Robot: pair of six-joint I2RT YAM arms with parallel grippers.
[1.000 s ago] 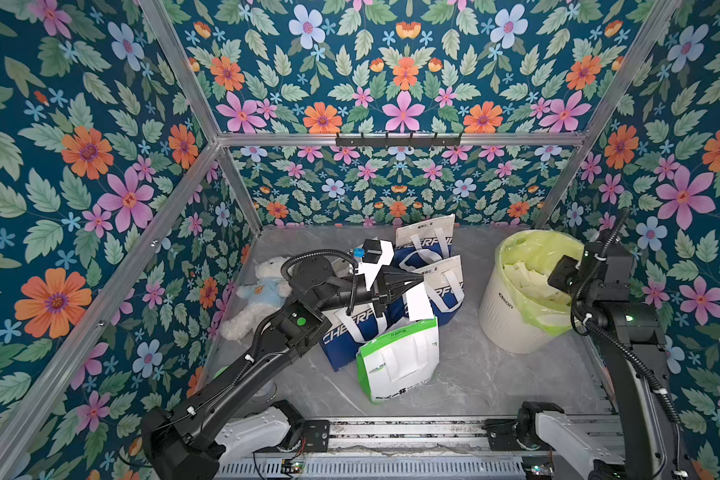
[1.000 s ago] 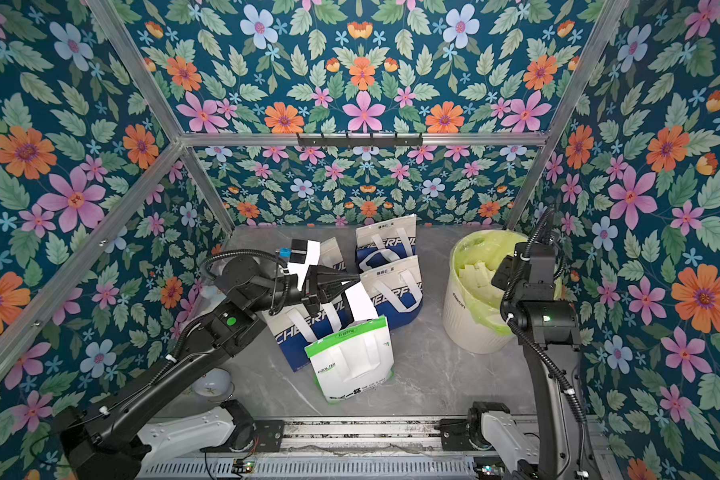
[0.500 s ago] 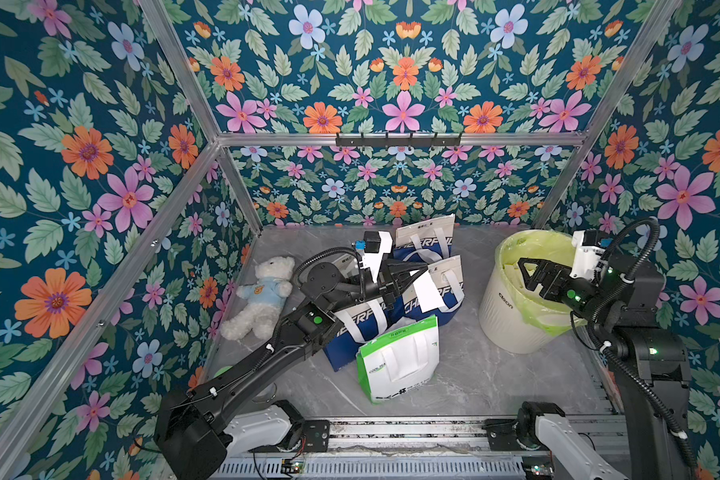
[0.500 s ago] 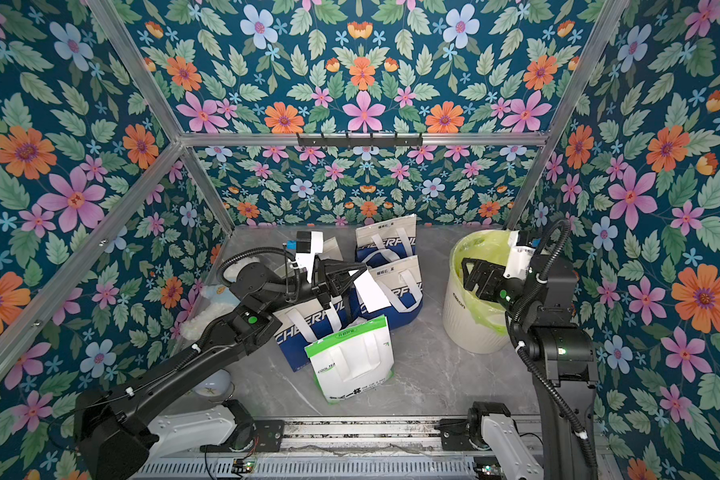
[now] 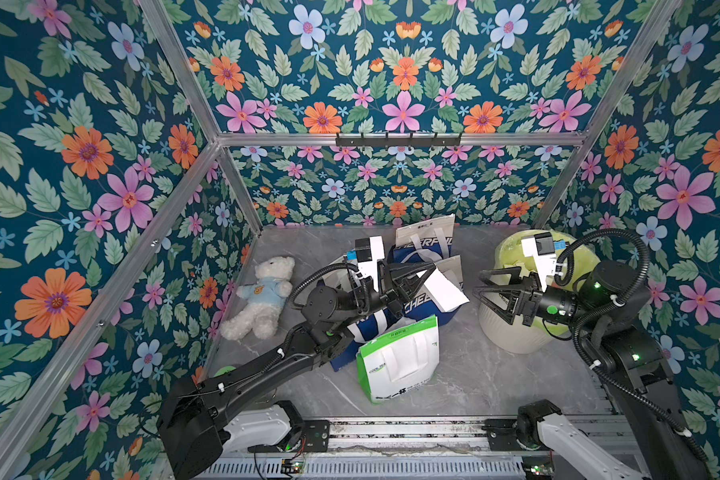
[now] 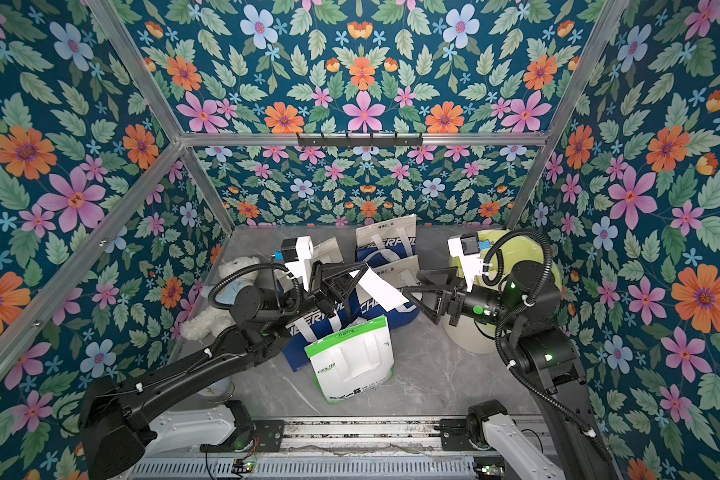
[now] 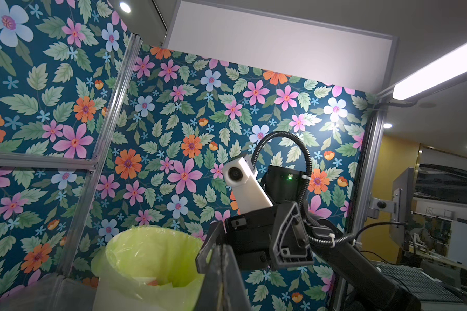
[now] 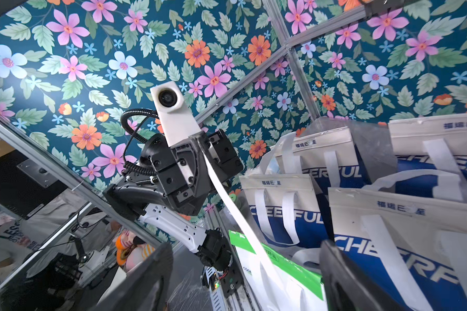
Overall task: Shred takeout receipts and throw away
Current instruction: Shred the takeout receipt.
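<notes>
While left claw point(image 5: 425, 275) clamps receipt point(image 5: 443, 291) edge, right claw point(image 5: 477, 281) spread wide; sheet's free end just beside it.

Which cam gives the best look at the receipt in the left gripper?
A top view. In both top views the receipt shows its flat white face, pinched by the left gripper. The right wrist view catches it only edge-on, as a thin strip. The left wrist view shows no clear paper.
</notes>
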